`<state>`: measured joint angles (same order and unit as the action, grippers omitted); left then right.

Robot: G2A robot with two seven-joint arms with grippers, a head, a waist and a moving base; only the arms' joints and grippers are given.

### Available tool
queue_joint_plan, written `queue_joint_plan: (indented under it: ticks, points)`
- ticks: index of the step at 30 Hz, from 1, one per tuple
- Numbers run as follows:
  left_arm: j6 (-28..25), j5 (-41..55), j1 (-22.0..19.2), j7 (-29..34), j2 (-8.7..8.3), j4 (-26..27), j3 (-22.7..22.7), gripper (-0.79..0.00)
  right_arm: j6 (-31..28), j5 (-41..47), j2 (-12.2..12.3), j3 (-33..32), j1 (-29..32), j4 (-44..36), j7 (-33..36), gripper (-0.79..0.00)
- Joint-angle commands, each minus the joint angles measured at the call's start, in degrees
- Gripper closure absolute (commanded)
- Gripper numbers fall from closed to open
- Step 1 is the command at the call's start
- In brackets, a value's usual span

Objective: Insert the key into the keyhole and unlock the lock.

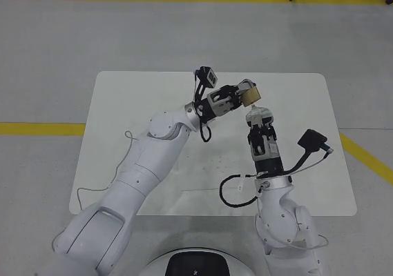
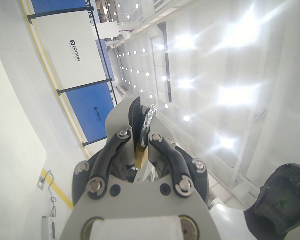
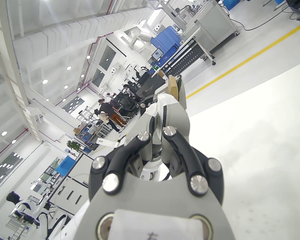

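"Above the far half of the table (image 1: 148, 103), on the left: why is that arm holding the brass padlock (image 1: 252, 92) up in the air?"

"So the other arm has something steady to work against, I'd say. The left pincer (image 1: 242, 98) is clenched on the padlock's silver shackle, and the brass body sticks out beside its fingers, well off the table top."

"And the lock leans toward the right arm?"

"It seems so. Presenting the keyhole end that way would let a key go straight in, though I can't see the keyhole itself."

"What about the right side?"

"The right pincer (image 1: 257, 114) aims at the padlock from the near side, just beside it and nearly touching. Its fingers (image 3: 180, 116) are pressed together — as they would be when pinching a key — but no key is plain between them. I can't tell whether its blade is inside the lock. My guess is the insertion is in hand — with the turn to come."
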<state>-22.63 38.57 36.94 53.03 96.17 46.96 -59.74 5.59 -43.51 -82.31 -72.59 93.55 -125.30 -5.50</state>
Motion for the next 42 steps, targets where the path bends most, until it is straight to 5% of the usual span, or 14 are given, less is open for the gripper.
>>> queue_joint_plan:
  ticks: [1,9,18,32,39,40,41,42]
  points:
    - [3.28,3.40,0.16,0.77,0.15,-0.45,-0.37,0.000,-2.01,0.50,0.06,-0.24,0.54,-0.17,-0.96,0.000]
    - [16.55,12.59,-0.25,3.22,0.86,-2.92,-0.87,0.000,-11.39,2.53,0.53,-2.05,2.11,0.49,-2.97,0.000]
    - [27.43,15.95,-0.62,8.36,1.48,-4.60,0.69,0.000,-10.57,2.31,0.64,-2.26,-0.40,2.51,-0.76,0.000]
    - [28.77,16.47,-0.99,11.04,1.77,-5.37,1.02,0.000,-7.97,1.88,0.66,-2.33,-1.68,3.42,-0.44,0.000]
    - [19.87,12.50,-1.33,10.38,1.55,-4.44,0.68,0.000,-10.76,2.91,0.95,-3.80,2.39,-1.36,-2.59,0.000]
    - [17.30,11.50,-1.41,10.62,1.49,-3.87,0.59,0.000,-10.66,3.27,0.98,-4.47,2.96,-1.54,-3.17,-0.111]
    - [15.19,10.47,-1.32,10.84,1.44,-3.58,0.66,0.000,-10.46,3.61,1.01,-5.03,3.37,-1.46,-3.40,-0.499]
    - [12.78,8.76,-1.45,10.98,1.35,-3.21,0.80,0.000,-9.71,4.07,1.02,-5.68,3.70,-1.28,-3.46,-0.785]
